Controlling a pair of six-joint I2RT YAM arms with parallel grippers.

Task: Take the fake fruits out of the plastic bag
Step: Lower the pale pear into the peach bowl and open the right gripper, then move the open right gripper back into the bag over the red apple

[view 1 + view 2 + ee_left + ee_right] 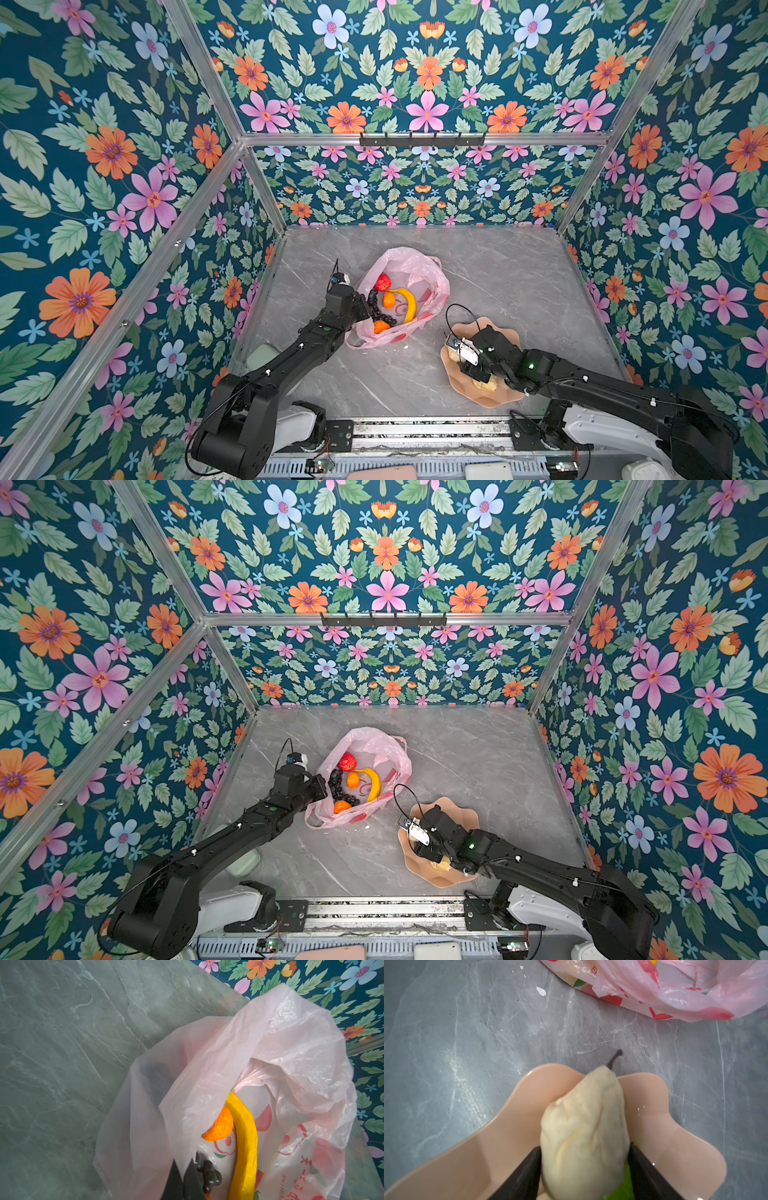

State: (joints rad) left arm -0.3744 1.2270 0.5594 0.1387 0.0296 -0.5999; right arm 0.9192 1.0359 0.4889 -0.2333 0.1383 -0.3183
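Left gripper (183,1167) pinches plastic bag (270,1043). Right gripper (584,1147) flanks pear (583,1118), hold unclear. Pear sits at plate (660,1118) 10 o'clock rim: may roll off on release.

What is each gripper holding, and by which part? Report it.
Left gripper pinches the bag at its rim. Right gripper flanks the pear at its wide end, over the plate.
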